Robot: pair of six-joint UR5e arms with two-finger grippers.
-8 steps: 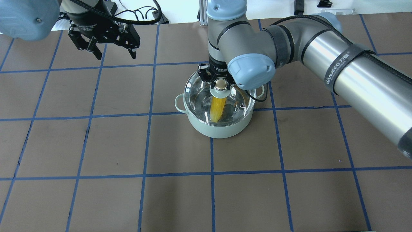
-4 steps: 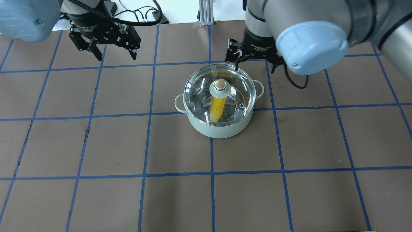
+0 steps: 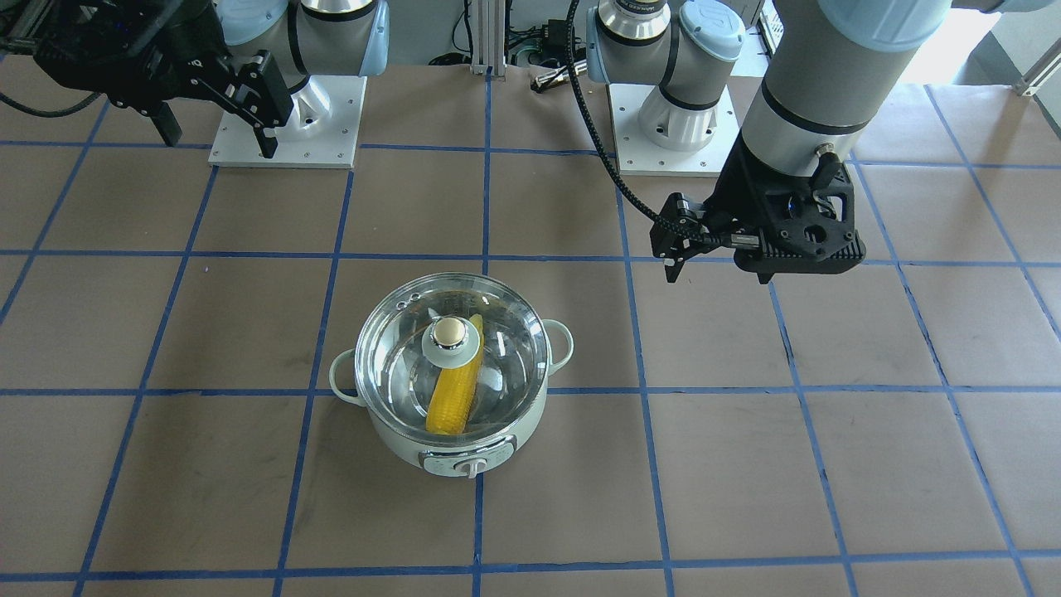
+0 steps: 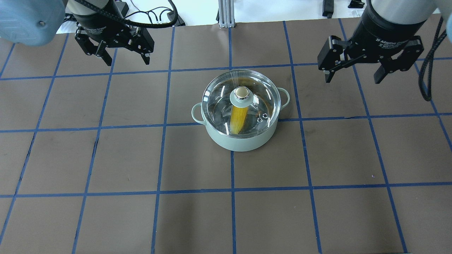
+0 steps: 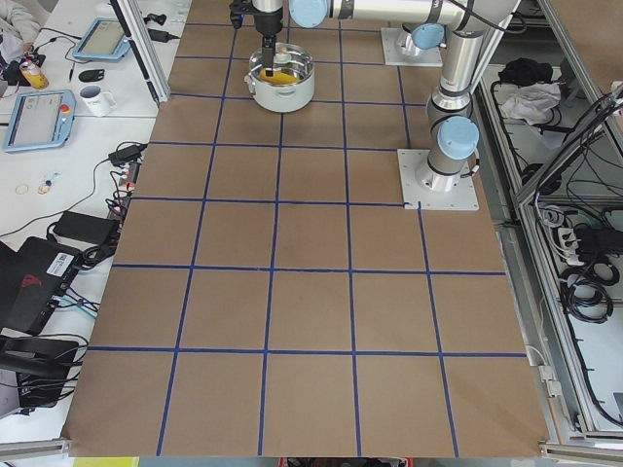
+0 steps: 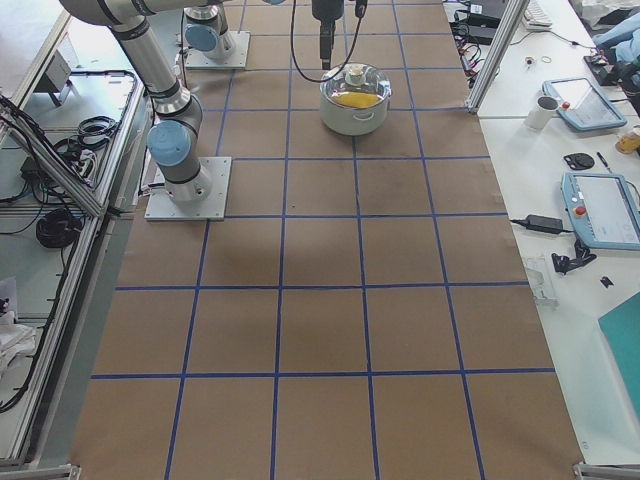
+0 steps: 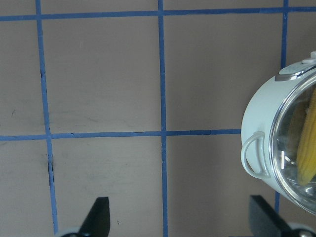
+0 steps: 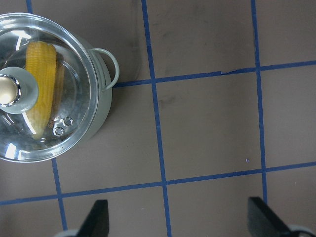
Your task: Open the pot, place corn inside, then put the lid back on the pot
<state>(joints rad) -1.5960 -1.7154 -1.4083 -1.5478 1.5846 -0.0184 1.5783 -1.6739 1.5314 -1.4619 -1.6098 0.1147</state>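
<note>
1. Start with the table: brown covering, blue tape grid.
2. Find the pot upright near mid-table, mint-green, loop handles out to either side.
3. See the lid already seated level on the pot's rim, clear glass, gripped by nothing.
4. Look to the right gripper: hanging in the air, fingers spread wide, holding nothing, well apart from the pot on its own side.
5. Look to the left gripper: likewise spread wide and empty, well off to the other side. No telling from these views which of the two is nearer.
6. Through the glass, spot the corn lying inside the pot, long axis roughly crosswise to the line between the grippers, its middle under the lid's centre.
7. Mark the beige knob at the middle of the lid, free, a grasp point for any further move. By the look of things, task likely finished, with little left beyond keeping clear.
</note>
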